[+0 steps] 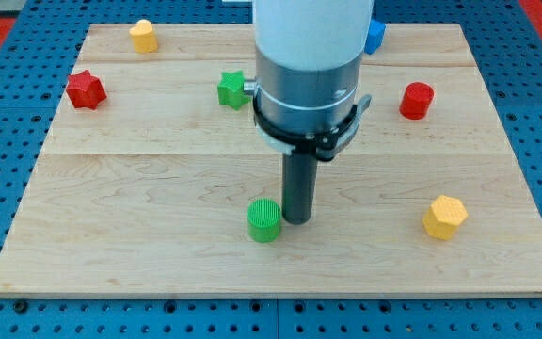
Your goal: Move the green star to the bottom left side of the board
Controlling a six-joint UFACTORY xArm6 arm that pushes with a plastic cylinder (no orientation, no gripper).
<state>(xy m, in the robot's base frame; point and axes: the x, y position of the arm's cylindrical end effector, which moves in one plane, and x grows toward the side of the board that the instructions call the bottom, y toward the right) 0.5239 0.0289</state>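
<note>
board: pale wooden board (158, 188) on a blue pegged surface; seven blocks show, one partly hidden.
my tip: dark rod comes down from the grey-and-white arm body; my tip (296, 220) sits low on the board, near its middle, just to the view's right of the green cylinder (264, 220), touching or nearly so, cannot tell which.
end effector state: bare rod, no jaws, nothing held; it can only push.
green star: green star (232, 88) lies in the upper part of the board, left of centre, just beside the arm body, well apart from my tip.
target: bottom left corner of the board, toward the view's bottom left; no block lies there now.
step in hand: judged as the approach, not the push; the star looks untouched.
how to do it well: bring my tip round to the star's upper right side, so the push runs down and to the left.
watch: the green cylinder lies right of the star's likely path; steer the star well to its left.
contact: push through the star's middle; its points could make it spin off the rod.
others: red star (86, 89), yellow block (143, 36), blue block (374, 36), red cylinder (417, 100), yellow hexagonal block (444, 217) all lie off the route.
</note>
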